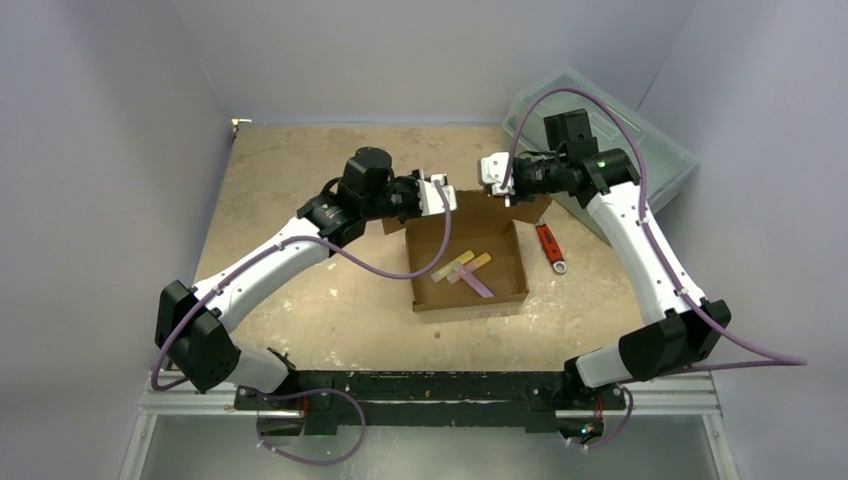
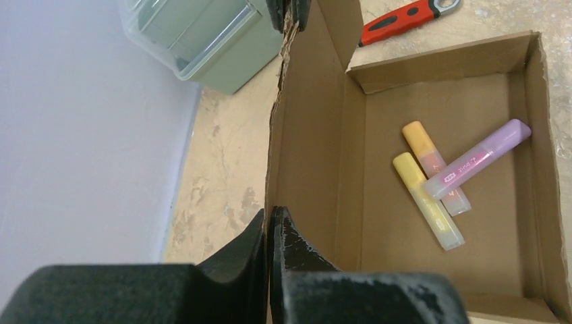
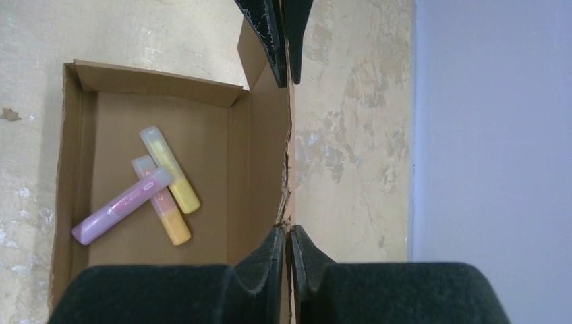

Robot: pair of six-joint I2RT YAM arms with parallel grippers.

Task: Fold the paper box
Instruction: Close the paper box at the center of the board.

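The left gripper (image 2: pixel 271 214) is clenched on the top edge of the paper box (image 1: pixel 440 250), at the left end of its upright far panel. The right gripper (image 3: pixel 289 231) is opening on the same edge at the right end (neither arm is the nearer). The panel's long axis is seen to run left to right between the two, with the tray lying on their near side at the middle of the table (image 1: pixel 300 300); a fold-over is judged to go that way.
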